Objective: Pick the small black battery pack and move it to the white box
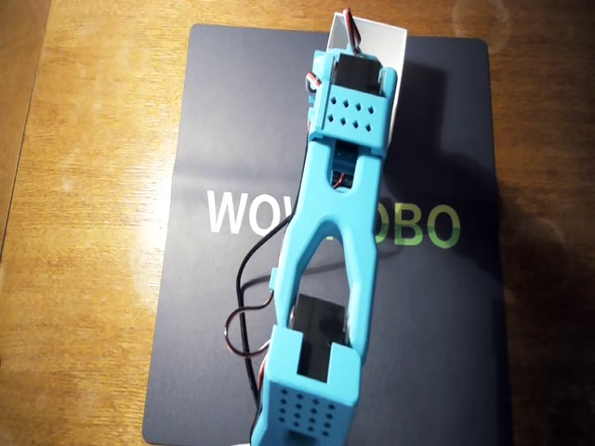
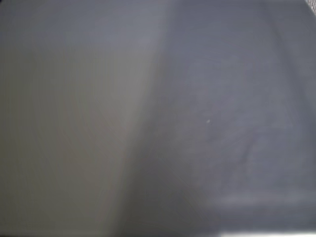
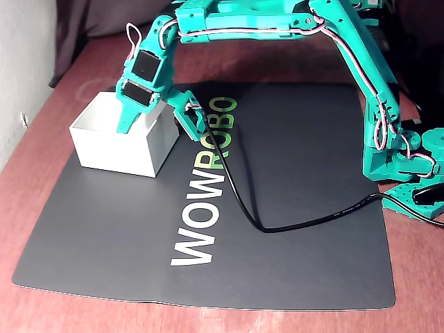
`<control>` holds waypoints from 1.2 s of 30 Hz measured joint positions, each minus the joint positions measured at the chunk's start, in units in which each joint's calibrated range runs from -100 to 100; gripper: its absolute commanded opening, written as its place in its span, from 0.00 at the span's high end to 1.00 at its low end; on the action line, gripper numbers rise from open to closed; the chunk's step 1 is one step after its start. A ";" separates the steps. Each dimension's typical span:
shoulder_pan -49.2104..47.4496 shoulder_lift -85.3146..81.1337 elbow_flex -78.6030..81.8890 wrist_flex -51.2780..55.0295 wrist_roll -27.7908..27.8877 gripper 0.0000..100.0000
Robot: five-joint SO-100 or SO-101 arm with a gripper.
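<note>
- Fixed view, left: white box (image 3: pixel 121 149) sits at the mat's (image 3: pixel 291 229) far-left corner; interior only partly visible from this angle.
- Gripper (image 3: pixel 125 125) dips over the box's near wall, fingertips inside or at the rim; jaw state: can't tell, tips hidden.
- Battery pack: not seen on the mat or desk in any view. Likely in the jaws or already in the box, my guess only.
- Overhead view: arm (image 1: pixel 330 232) covers most of the box (image 1: pixel 386 37) at the mat's top edge.
- Wrist view: blurred grey surface, no detail.
- Judgement: transport done, at drop stage; left: release or confirm drop, retract.
</note>
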 measured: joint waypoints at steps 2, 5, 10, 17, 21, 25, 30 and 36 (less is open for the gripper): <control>0.00 -1.02 0.00 0.00 -1.16 0.81; -0.99 -4.15 0.00 0.00 -7.20 0.81; -3.46 -12.37 0.00 0.09 -20.02 0.81; -5.32 -26.10 0.00 11.25 -37.41 0.81; -5.32 -33.73 0.09 27.21 -46.87 0.81; -7.91 -41.53 10.18 30.53 -50.55 0.81; -8.53 -54.92 31.45 23.99 -52.81 0.81; -8.90 -73.64 60.91 14.04 -53.23 0.81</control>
